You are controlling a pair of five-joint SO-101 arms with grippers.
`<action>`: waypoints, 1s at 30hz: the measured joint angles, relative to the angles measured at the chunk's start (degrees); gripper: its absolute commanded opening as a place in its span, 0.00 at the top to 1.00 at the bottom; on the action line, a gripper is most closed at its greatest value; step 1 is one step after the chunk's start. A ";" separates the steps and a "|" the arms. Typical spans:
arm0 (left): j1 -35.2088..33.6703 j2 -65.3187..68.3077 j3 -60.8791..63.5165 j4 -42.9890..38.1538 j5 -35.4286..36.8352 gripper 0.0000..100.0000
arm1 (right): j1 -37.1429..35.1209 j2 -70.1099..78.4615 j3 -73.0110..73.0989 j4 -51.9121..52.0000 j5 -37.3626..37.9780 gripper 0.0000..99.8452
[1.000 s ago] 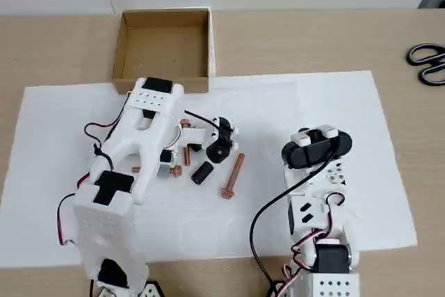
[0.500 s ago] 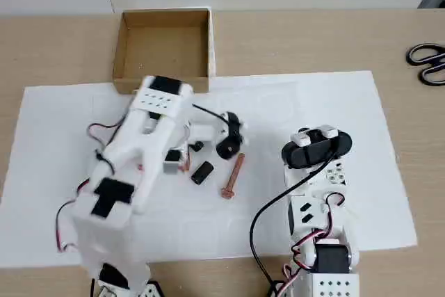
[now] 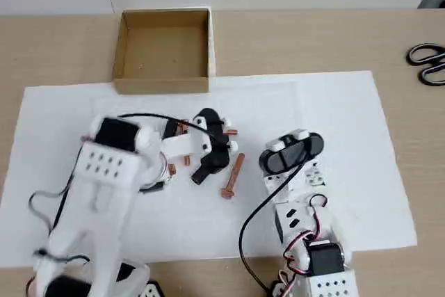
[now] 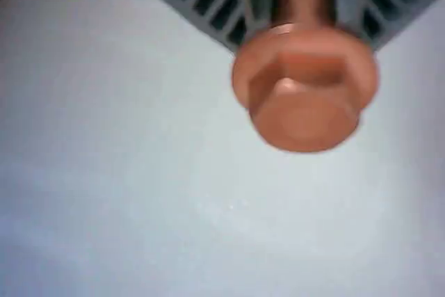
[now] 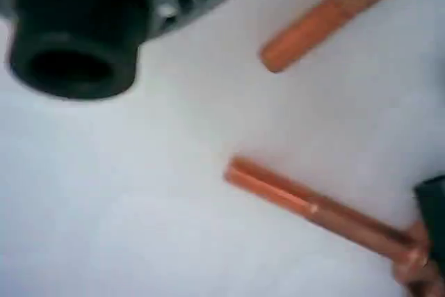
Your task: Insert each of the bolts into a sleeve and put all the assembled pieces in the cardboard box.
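Cardboard box [image 3: 163, 85] sits open at upper left of centre in the high view, on the bench [image 3: 55, 46], its front wall touching the top edge of the white paper [image 3: 334, 116].

L arm fills lower left. The left claw [image 3: 221, 137] reaches right to mid-frame. Its wrist view shows the jaws nearly together, clamped on the shaft of a copper bolt [image 4: 306, 88], hex head toward the cam, above the paper.

Just below that claw in the high view a loose sleeve [image 3: 199, 174], black, lies on the paper. Right of it is a loose bolt [image 3: 233, 175], slanted, near the R arm.

R arm sits lower right of centre. The right claw [image 5: 118, 12] grips a held sleeve [image 5: 69, 53], black, bore open to the cam, jaws tight on it. Also in that wrist view are a bolt shaft [image 5: 334, 12] at upper right and a whole bolt [image 5: 320, 210] at lower right, both flat on the paper.

Scissors [image 3: 427, 64] lie at the far right edge, on bare bench.
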 measured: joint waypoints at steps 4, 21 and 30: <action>0.00 -6.59 2.73 0.26 7.12 0.99 | -1.41 0.00 0.00 0.00 0.00 0.99; 0.00 -26.55 3.25 -10.11 48.09 0.99 | -4.13 0.00 0.00 -12.57 0.00 1.00; 0.09 -39.47 14.42 -24.79 55.30 0.99 | -12.13 0.00 -0.26 -18.81 0.00 1.00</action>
